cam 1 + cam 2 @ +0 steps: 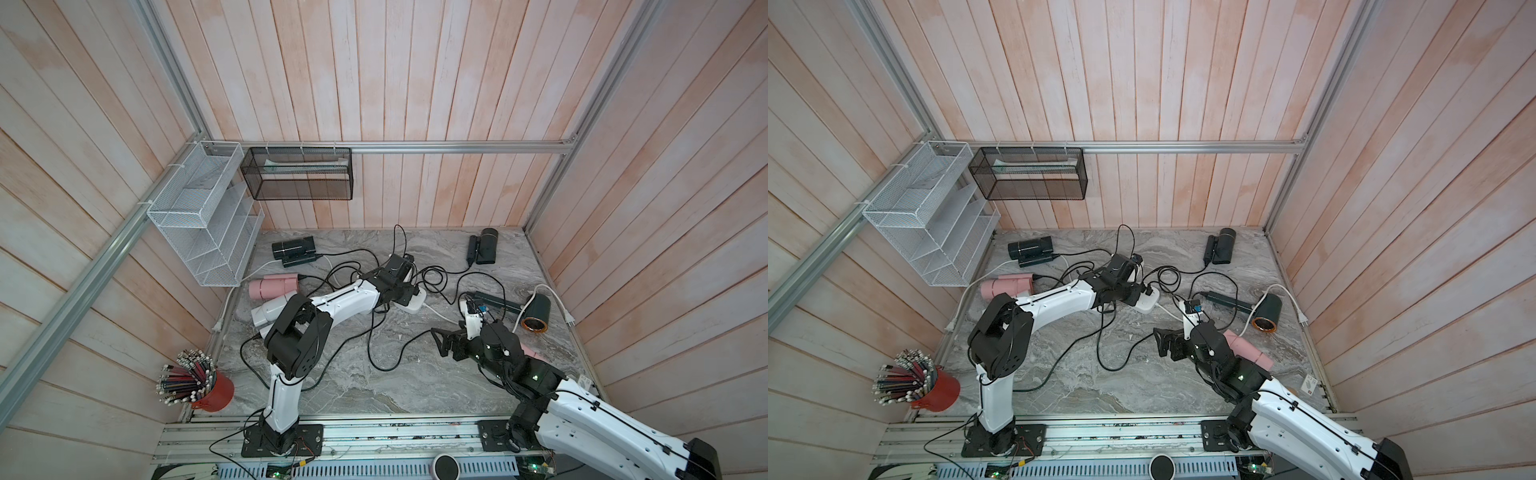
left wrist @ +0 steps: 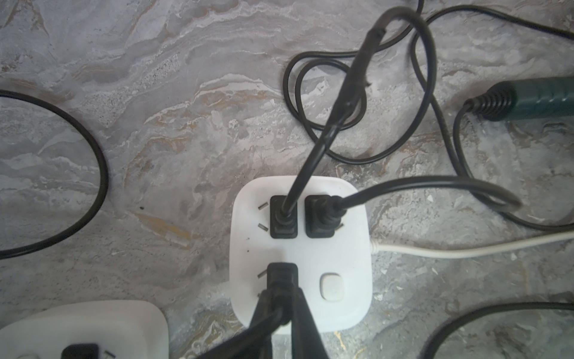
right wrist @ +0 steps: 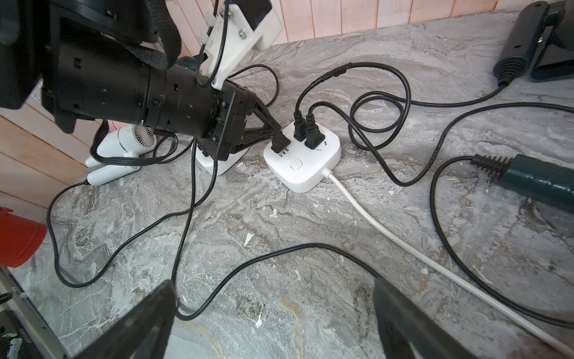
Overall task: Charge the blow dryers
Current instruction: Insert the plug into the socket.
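We've the left gripper [image 2: 281, 306] pinching a black plug [image 2: 282, 273] at the white power strip [image 2: 341, 258] w/ prongs not fully in: if we push off-axis, the strip may skid on the marble-look tabletop [image 1: 415, 386]. The right gripper [image 3: 273, 281] hangs spread & empty; blow dryers [image 1: 293, 248] lie scattered round the strip, plank walls [image 1: 415, 83] close on 3 sides.

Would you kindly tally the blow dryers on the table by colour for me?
Dark blow dryers: 3
Pink blow dryers: 2
White blow dryer: 1
Total: 6
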